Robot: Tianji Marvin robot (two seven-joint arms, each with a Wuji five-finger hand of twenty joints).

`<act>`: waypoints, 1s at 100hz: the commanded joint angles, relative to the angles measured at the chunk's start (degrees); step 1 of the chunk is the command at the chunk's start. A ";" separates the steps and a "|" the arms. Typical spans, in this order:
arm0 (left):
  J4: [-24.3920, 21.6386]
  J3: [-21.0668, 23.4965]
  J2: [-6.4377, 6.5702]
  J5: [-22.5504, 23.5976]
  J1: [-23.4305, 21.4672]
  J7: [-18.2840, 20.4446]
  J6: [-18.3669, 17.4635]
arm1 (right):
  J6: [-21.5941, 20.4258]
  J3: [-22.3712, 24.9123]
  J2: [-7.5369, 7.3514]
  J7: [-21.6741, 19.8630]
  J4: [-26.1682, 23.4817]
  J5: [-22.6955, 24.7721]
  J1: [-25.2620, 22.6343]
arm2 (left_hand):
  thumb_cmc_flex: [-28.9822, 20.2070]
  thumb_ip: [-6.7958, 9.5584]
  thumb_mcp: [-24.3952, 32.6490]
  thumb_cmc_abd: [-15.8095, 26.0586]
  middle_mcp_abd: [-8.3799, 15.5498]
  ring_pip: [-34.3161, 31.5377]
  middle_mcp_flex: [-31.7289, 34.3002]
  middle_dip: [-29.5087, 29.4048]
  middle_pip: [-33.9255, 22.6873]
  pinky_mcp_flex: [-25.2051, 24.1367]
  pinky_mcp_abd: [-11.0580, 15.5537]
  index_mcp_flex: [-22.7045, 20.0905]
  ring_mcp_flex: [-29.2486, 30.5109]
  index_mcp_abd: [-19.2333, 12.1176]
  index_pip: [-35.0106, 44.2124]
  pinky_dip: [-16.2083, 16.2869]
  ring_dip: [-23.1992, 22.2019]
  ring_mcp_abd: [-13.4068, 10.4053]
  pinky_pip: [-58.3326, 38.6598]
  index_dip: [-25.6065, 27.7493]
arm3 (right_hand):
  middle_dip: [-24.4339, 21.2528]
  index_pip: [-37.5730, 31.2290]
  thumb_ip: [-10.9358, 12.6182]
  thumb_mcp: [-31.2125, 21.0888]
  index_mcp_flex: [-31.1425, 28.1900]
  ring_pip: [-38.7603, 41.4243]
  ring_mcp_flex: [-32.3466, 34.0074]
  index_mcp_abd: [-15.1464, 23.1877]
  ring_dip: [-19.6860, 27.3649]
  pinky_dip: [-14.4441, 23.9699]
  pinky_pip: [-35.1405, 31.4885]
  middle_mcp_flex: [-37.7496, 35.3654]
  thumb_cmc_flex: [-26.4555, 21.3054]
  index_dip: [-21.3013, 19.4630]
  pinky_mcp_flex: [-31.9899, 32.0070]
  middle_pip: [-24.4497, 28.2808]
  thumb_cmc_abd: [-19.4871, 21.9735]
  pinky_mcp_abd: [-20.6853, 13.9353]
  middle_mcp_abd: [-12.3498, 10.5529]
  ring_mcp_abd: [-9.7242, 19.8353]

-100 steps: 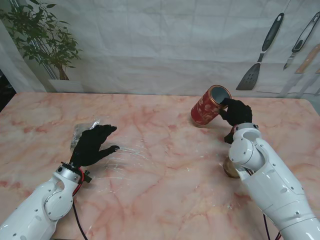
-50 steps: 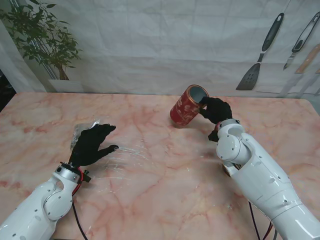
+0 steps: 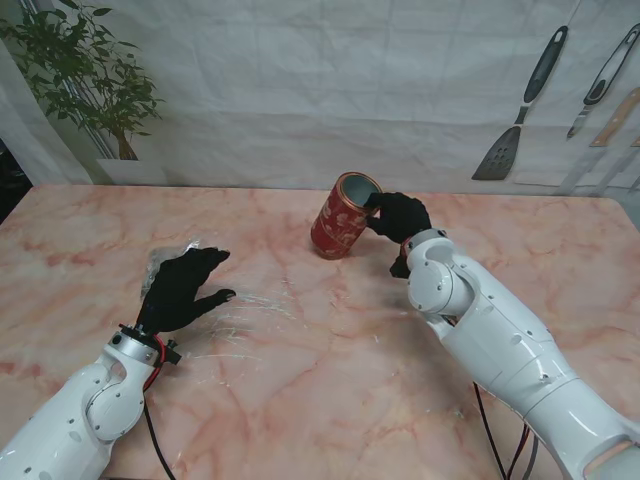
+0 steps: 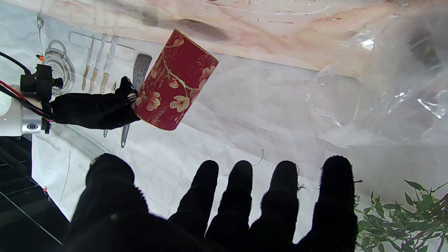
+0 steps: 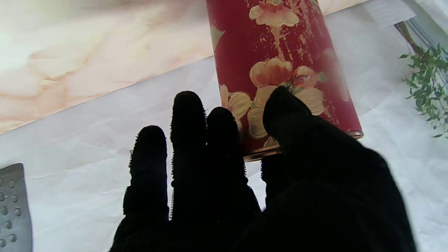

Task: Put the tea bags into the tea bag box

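Observation:
The tea bag box is a red round tin with gold flowers (image 3: 343, 216) (image 4: 175, 81) (image 5: 280, 66). It is lidless, tilted and held off the table near the far middle. My right hand (image 3: 399, 215) (image 5: 266, 182) is shut on its rim, thumb on the outside wall. A clear plastic bag (image 3: 168, 258) (image 4: 388, 91) lies at the left of the table; what it holds is too faint to make out. My left hand (image 3: 183, 288) (image 4: 224, 206) hovers over the bag's near edge with its fingers spread, holding nothing.
A potted plant (image 3: 92, 85) stands at the far left corner. A white cloth backdrop with printed kitchen utensils (image 3: 520, 110) closes off the far side. The pink marble table (image 3: 320, 340) stretches between my arms.
My right hand has carried the tin leftwards towards the table's middle, off the table and tilted. A round object, perhaps the lid, by the right forearm is now hidden. The left hand has stayed still.

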State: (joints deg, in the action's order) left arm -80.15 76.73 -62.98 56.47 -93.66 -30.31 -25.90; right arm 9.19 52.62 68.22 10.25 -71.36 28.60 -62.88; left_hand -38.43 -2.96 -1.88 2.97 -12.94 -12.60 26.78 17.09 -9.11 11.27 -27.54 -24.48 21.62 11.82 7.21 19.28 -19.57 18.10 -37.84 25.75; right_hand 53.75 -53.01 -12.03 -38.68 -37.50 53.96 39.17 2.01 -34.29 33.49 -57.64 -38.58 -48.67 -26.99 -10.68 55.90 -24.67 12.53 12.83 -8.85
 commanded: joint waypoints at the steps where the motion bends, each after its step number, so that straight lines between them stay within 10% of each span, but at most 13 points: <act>1: -0.02 0.09 -0.14 -0.23 0.00 0.48 -0.27 | -0.40 -0.75 0.31 -1.73 -0.34 0.93 0.94 | -0.84 1.01 -0.32 2.23 1.37 1.34 0.50 -0.86 0.07 -0.25 -0.91 -0.96 0.14 -0.69 0.04 0.31 0.44 -1.36 -0.14 0.12 | 0.72 -5.53 0.76 -0.24 -3.10 1.25 -0.67 -4.65 -0.77 0.37 0.40 0.72 -1.68 -1.01 0.53 1.26 8.25 0.94 -4.65 0.71; 67: -0.14 0.08 -0.15 -0.37 0.04 0.73 -0.50 | 1.32 -4.94 -1.36 -8.99 -0.33 4.35 4.10 | -0.87 1.01 -0.32 2.26 1.27 1.28 0.58 -0.85 0.07 -0.23 -0.94 -1.07 0.26 -0.65 0.09 0.32 0.41 -1.36 -0.16 0.15 | 2.10 -2.35 0.35 0.46 -0.67 -2.36 -4.12 3.73 0.19 -0.39 2.01 5.87 -0.20 5.25 1.68 0.68 4.35 -0.08 -6.16 2.18; 81: -0.17 0.07 -0.15 -0.37 0.03 0.74 -0.51 | 1.01 -4.99 -1.59 -10.00 -0.56 4.22 4.24 | -0.88 1.01 -0.32 2.24 1.38 1.29 0.59 -0.85 0.07 -0.26 -0.96 -1.12 0.26 -0.67 0.11 0.33 0.41 -1.38 -0.17 0.16 | -0.53 4.37 0.13 -2.67 4.80 -4.06 -6.79 5.87 0.12 -0.41 3.00 9.94 6.83 8.71 3.02 -0.53 -0.87 -0.58 -6.34 2.44; 100: -0.24 0.07 -0.14 -0.38 0.01 0.82 -0.56 | 1.17 -5.12 -1.94 -11.28 -1.02 4.70 4.51 | -0.89 1.01 -0.31 2.28 1.32 1.31 0.61 -0.85 0.06 -0.22 -0.88 -1.05 0.23 -0.65 0.10 0.34 0.42 -1.33 -0.19 0.16 | -1.90 17.20 4.87 -6.86 6.59 -5.94 -9.69 6.42 0.33 -0.09 4.12 13.99 12.58 2.81 4.17 -2.31 -1.11 -1.23 -6.04 2.91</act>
State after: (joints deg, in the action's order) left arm -79.99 76.77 -63.02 56.25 -93.64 -30.27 -26.29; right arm 10.43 47.56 66.56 0.10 -71.86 32.86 -58.46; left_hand -38.43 -2.96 -1.88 2.97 -12.94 -12.60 26.78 17.09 -9.11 11.27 -27.54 -24.48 21.62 11.82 7.21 19.28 -19.57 18.10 -37.84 25.75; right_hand 52.34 -38.29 -9.86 -43.75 -32.75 48.83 31.29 7.31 -34.23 33.49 -54.79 -26.72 -38.18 -22.52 -7.61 54.40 -25.41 12.41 7.12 -6.91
